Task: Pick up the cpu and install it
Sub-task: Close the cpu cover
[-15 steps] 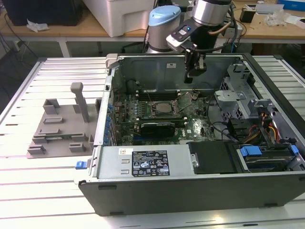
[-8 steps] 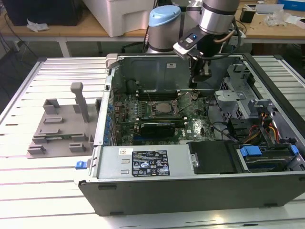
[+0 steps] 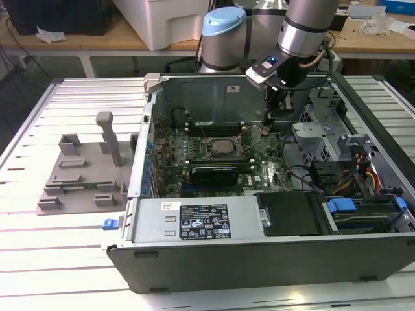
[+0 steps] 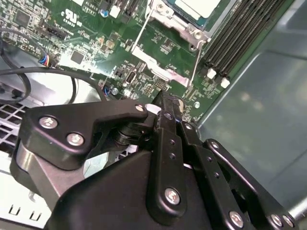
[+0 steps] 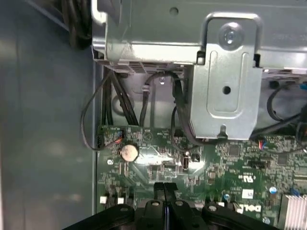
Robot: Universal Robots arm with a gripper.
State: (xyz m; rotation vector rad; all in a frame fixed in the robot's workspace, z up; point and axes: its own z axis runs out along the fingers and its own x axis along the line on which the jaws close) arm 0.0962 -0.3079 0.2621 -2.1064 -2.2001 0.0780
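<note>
Gripper (image 5: 164, 190) pinched closed on nothing, low over the motherboard (image 4: 158, 48) near its edge; the cpu (image 4: 197, 6) lies in the socket (image 4: 165, 14) mid-board. Thin, light, stiff, fragile: I'd take its opposite rims

An open computer case (image 3: 259, 259) is seen lying on a white slatted table (image 3: 58, 259). A grey fixture plate (image 3: 78, 188) with upright posts is set just beside the case, at the exterior view's left. Inside the case a green motherboard (image 3: 172, 159) is mounted. A coin cell (image 5: 129, 152) is seated on it, near black cables (image 5: 125, 108) and a metal bracket (image 5: 225, 91).
</note>
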